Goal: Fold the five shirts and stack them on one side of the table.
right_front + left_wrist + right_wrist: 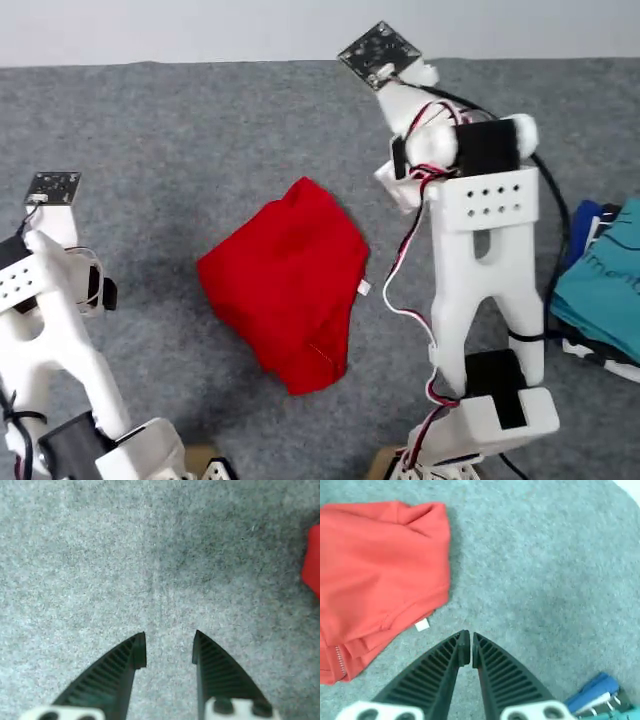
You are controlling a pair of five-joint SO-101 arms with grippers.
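Right wrist view: right gripper [470, 647] together near shirt [380, 565] (tag [422, 625] unreadable); left gripper [170, 647] apart.

The red shirt [290, 285] lies bunched in a heap, with bare grey table [150, 150] open on its far side and between it and the left arm [55, 320]. The right arm [480, 250] stands just beside the shirt, blocking the way between it and the stack of folded shirts [600, 290].

The grey, felt-like table [140, 150] carries a loosely folded red shirt [290, 285], lying between the left gripper [169, 650] and the right gripper [468, 647], nearer the right one. On the right gripper's other side rests a stack of shirts [605, 290], teal on top.
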